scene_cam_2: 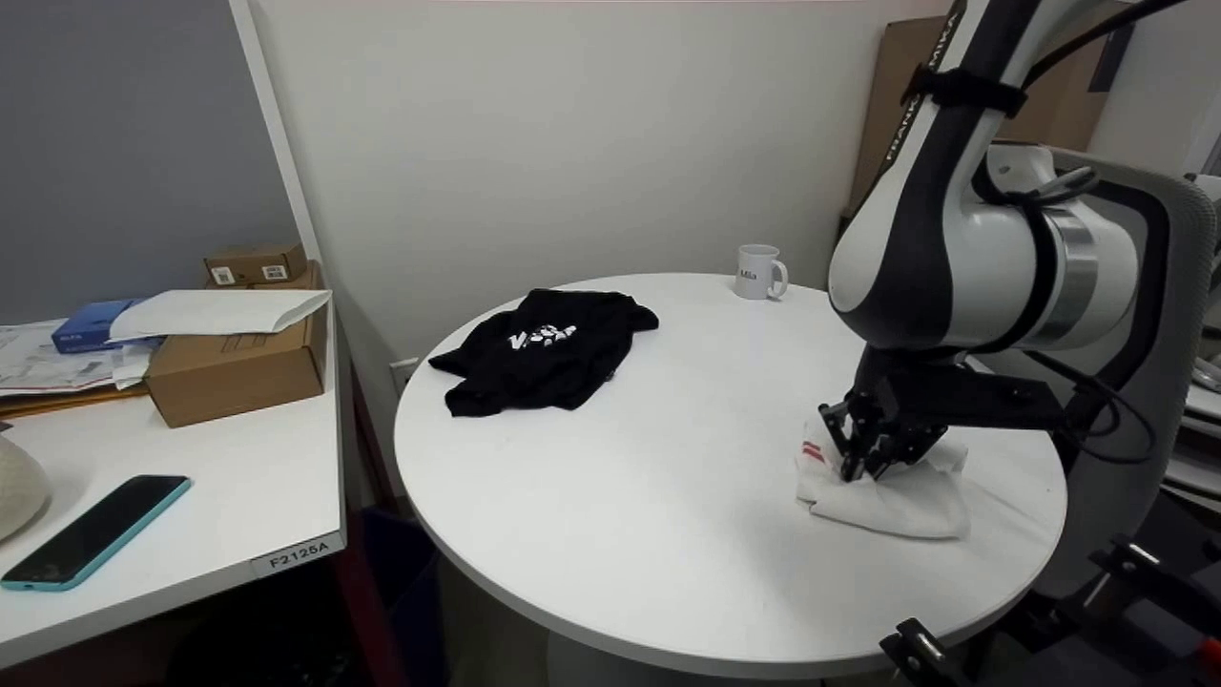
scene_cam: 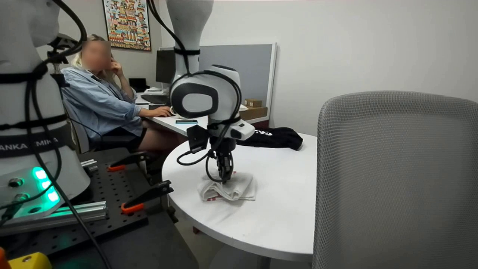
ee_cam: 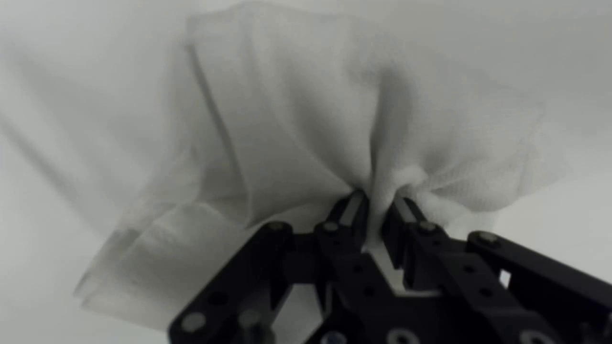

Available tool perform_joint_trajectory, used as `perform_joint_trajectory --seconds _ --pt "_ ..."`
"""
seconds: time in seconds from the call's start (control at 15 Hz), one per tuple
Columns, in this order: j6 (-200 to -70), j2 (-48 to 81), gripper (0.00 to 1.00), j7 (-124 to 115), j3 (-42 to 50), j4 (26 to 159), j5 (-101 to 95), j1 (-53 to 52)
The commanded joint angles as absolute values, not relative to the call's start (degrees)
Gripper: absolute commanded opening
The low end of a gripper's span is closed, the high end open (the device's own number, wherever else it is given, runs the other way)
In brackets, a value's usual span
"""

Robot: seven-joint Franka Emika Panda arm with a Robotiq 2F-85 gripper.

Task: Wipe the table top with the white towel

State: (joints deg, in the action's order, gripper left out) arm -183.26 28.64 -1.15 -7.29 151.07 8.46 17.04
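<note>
In an exterior view, the round white table [scene_cam_2: 620, 506] is carrying a black garment [scene_cam_2: 534, 377], rumpled at the far left. A white mug [scene_cam_2: 754, 274] is standing upright by the far edge, right of the garment. The towel [scene_cam_2: 901, 508] is lying creased on the right, well apart from both.

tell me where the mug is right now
In an exterior view, the mug stands near the far edge of the table, right of the black cloth and left of the robot arm.
</note>
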Motion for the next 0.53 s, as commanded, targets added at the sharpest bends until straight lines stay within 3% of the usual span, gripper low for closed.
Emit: perform_joint_trajectory --seconds 0.0,0.2,0.47 --pt "-189.7 31.9 0.03 -4.4 -17.7 154.9 7.5 18.9" --pt "-192.0 35.6 0.03 -9.4 -21.3 150.2 7.0 15.9" --pt "-186.0 40.7 0.03 -11.7 -17.5 136.7 8.3 8.8"
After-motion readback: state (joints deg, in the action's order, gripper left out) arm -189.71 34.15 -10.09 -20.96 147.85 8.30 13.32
